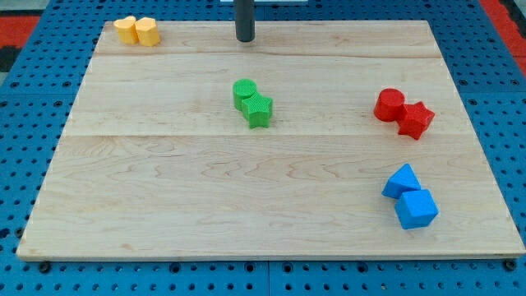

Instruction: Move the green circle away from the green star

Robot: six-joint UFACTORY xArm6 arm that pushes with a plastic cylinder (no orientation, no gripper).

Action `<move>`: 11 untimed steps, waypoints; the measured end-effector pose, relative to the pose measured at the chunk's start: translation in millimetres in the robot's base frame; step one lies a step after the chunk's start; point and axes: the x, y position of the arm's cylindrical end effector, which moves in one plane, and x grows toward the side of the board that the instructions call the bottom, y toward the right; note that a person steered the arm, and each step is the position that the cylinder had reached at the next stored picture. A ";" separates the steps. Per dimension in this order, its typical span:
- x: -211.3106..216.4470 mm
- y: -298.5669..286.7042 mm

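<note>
The green circle (243, 92) sits near the board's middle, a little toward the view's top. The green star (259, 110) touches it on its lower right. My tip (245, 39) is the lower end of a dark rod coming down from the view's top. It stands above the green circle in the view, well apart from it, with bare board between them.
Two yellow blocks (136, 30) touch at the top left corner. A red circle (389, 105) and red star (415, 120) touch at the right. Two blue blocks (409, 197) touch at the lower right. The wooden board (164, 189) lies on a blue pegboard.
</note>
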 end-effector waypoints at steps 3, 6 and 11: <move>137.2 69.5; 140.7 -22.3; 113.2 13.7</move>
